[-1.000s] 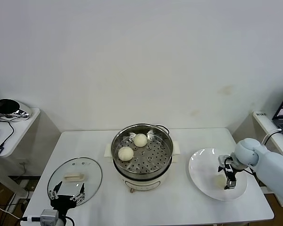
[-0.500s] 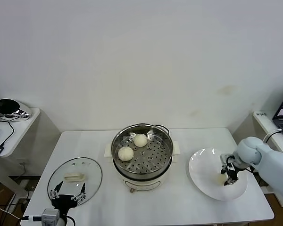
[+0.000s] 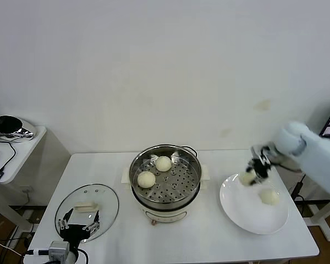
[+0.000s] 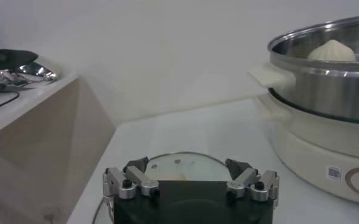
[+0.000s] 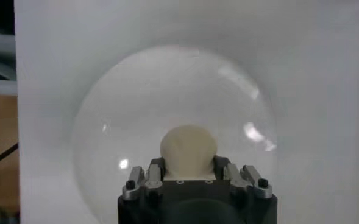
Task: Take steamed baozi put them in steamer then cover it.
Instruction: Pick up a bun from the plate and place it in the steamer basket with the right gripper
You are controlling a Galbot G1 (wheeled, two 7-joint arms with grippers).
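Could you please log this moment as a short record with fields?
right gripper: shut on a baozi, lifted above the white plate
plate: one baozi on plate
steamer: two baozi in tray, uncovered
glass lid: flat on the table, left of steamer
left gripper: open, at the lid's near edge

The robot's right arm, a smooth pale grey-white limb, reaches in from the right edge of the head view, its forearm angled toward the centre. Its black and silver right gripper (image 3: pixel 253 171) is raised in the air, fingers closed around a small round cream-white dough bun (image 5: pixel 188 147). The left arm is parked low at the near left edge, and its black left gripper (image 3: pixel 77 224) points forward with its fingers spread wide apart, holding nothing.
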